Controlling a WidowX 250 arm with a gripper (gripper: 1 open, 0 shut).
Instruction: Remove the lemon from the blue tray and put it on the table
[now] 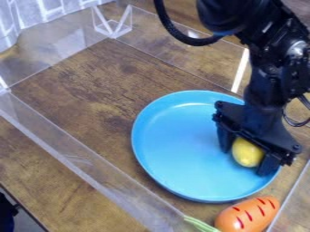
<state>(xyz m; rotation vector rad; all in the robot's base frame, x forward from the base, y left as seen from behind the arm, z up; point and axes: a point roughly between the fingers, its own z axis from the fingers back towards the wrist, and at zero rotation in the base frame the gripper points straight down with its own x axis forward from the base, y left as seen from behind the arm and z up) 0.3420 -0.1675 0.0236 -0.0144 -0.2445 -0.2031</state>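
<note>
The lemon (248, 152), small, yellow and glossy, lies on the right side of the blue tray (182, 145), a big round plate on the dark wood table (109, 91). My gripper (256, 151) reaches down from the black arm at the upper right. Its black fingers (229, 138) stand on either side of the lemon, spread wide and low over the tray. The jaws look open around the fruit, which rests on the tray. The fingers hide part of the lemon.
An orange carrot-like toy (247, 216) with a green top lies on the table just below the tray's front edge. A clear plastic wall (61, 136) runs along the left and front. A clear container (112, 18) stands at the back.
</note>
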